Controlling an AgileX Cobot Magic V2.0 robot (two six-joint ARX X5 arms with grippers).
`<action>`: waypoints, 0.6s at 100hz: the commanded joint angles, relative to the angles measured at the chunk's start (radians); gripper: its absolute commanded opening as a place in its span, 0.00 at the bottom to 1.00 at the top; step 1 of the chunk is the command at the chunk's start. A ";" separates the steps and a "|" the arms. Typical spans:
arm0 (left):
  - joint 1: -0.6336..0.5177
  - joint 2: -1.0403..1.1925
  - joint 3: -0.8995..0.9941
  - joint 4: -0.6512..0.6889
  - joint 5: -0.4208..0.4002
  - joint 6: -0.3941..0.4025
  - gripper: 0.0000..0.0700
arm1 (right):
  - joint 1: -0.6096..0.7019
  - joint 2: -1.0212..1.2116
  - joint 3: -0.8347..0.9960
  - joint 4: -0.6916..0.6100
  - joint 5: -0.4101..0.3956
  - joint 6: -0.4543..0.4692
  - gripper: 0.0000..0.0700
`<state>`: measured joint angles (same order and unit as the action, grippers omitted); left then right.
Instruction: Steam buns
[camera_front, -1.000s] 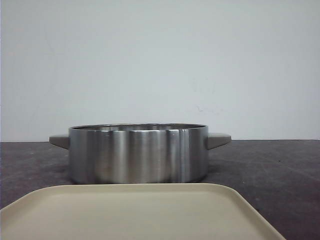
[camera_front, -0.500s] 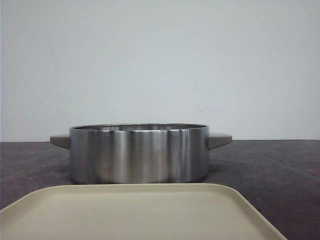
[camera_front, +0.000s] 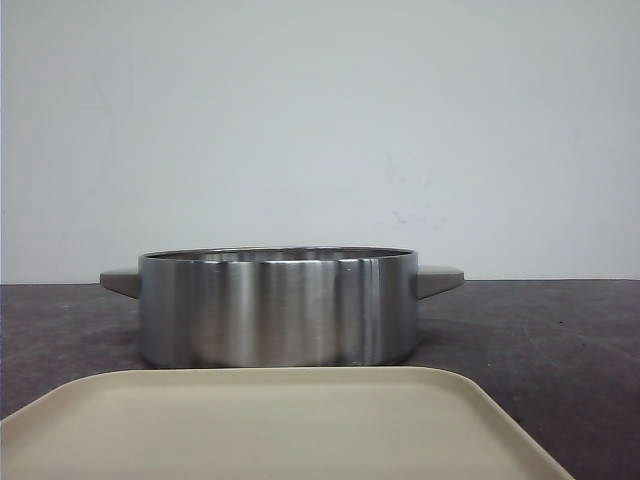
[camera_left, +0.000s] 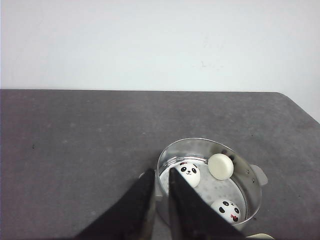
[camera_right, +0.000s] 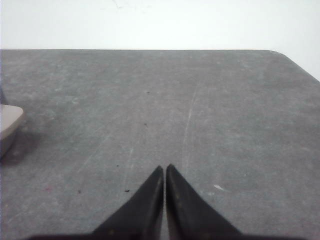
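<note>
Three glossy buns, two white and panda-faced, one plain cream, lie inside a round stainless-steel pot (camera_front: 277, 307) behind a beige plastic tray (camera_front: 270, 425) on a dark grey table (camera_right: 200, 110), the left gripper (camera_left: 160, 182) slightly open above the rim, the right gripper (camera_right: 164, 172) clenched, both empty.

Setting: probably a lab or test bench, not a home kitchen.
Evidence: plain white wall (camera_front: 320, 120), bare of fittings; dark grey table (camera_right: 200, 110), scuffed and scratched, extending ahead of the right pincer (camera_right: 164, 172).
Props: steel pot (camera_front: 277, 305) with stub handles, just ahead of the left pincer (camera_left: 161, 176), holding three toy-like buns (camera_left: 187, 173); beige tray (camera_front: 270, 425) nearest the front camera.
No stove, sink or cupboards within any view's field.
</note>
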<state>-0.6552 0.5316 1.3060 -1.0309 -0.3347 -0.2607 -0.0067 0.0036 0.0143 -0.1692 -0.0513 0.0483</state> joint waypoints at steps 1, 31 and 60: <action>-0.007 0.003 0.015 0.006 -0.002 0.010 0.00 | 0.000 0.000 -0.003 0.002 -0.001 -0.014 0.01; -0.007 0.003 0.015 0.006 -0.002 0.010 0.00 | 0.000 0.000 -0.003 0.011 -0.001 -0.014 0.01; -0.007 0.003 0.015 0.006 -0.002 0.010 0.00 | 0.000 0.000 -0.003 0.011 -0.001 -0.014 0.01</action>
<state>-0.6552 0.5316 1.3056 -1.0309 -0.3347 -0.2607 -0.0067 0.0036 0.0143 -0.1673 -0.0513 0.0410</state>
